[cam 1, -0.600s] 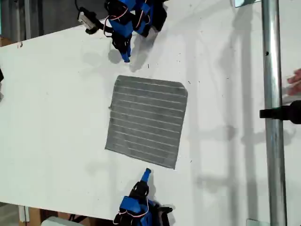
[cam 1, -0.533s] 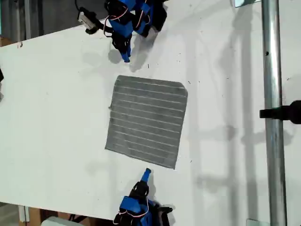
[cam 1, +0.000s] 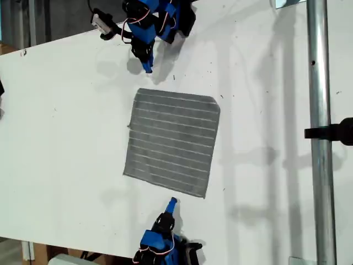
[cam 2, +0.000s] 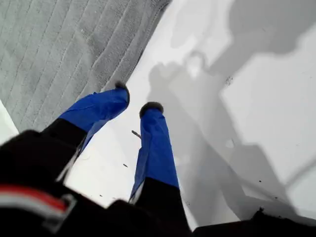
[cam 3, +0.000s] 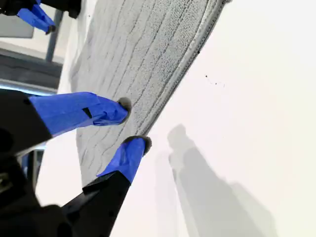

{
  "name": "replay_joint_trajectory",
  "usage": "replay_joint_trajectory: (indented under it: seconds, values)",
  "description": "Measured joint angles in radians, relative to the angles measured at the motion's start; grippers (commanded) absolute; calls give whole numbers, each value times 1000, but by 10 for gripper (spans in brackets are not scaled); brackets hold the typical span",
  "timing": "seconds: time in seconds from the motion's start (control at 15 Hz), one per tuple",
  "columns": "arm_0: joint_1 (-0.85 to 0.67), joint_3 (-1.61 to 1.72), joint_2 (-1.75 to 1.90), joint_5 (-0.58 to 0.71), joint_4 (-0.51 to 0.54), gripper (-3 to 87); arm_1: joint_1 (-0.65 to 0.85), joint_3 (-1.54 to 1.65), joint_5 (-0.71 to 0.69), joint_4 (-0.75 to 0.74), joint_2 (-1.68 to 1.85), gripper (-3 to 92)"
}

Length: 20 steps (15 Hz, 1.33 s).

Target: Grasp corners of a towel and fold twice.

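- My first gripper (cam 2: 136, 98) has its jaws spread a little with nothing between them. In the first wrist view both blue fingertips (cam 2: 153, 109) stand over bare white table (cam 2: 256, 123), just beside the hem of the towel (cam 2: 64, 44).
- That view does not show whether the tips touch the table. The exterior view shows this gripper (cam 1: 148, 67) standing apart from the towel's nearest corner (cam 1: 139, 91).
- My second gripper (cam 3: 134, 123) is also spread and pinches nothing. In the second wrist view one fingertip (cam 3: 121, 106) lies over the striped grey cloth (cam 3: 138, 49), and the other sits at the hem, over the table.
- I cannot tell whether either tip presses the cloth.
- In the exterior view this gripper (cam 1: 172, 202) seems to stop just short of the towel's edge. Only the wrist view shows the jaws astride the hem.
- Beyond both pairs of jaws the towel (cam 1: 172, 141) lies flat and unfolded between the two arms. All four of its corners rest on the table (cam 1: 66, 110), which only the exterior view shows.
- The second wrist view looks across the towel and catches my first gripper (cam 3: 37, 17) on its far side. The first wrist view shows only cloth, table and shadows.
- Well away from both jaws, the exterior view alone shows a metal pole (cam 1: 319, 110) with a black clamp (cam 1: 331, 132) on it.
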Motion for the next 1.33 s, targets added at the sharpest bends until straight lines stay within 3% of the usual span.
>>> replay_joint_trajectory:
  seconds: [0.33,0.53,0.73,0.87,0.93,1.0,1.07,1.2,1.27,1.33]
  values:
    - [-61,0,0,14,0,104,0,0,0,0,0,103]
    - [-241,0,0,3,0,104,2,0,0,0,0,103]
    - [-426,0,0,-293,0,106,34,0,0,0,0,103]
    - [-482,0,0,-612,0,157,63,0,0,0,0,89]
    - [-495,0,0,-793,0,220,137,0,0,2,0,98]
    - [-518,0,0,-908,0,222,207,0,0,12,2,83]
    - [-568,0,0,-881,0,216,204,0,0,14,3,83]
    - [-606,2,0,-543,0,202,57,2,-8,-192,-9,83]
    - [-595,2,0,-449,0,181,-25,2,-18,-311,-5,83]
    - [-586,2,0,-420,2,59,-83,2,-29,-371,-2,83]
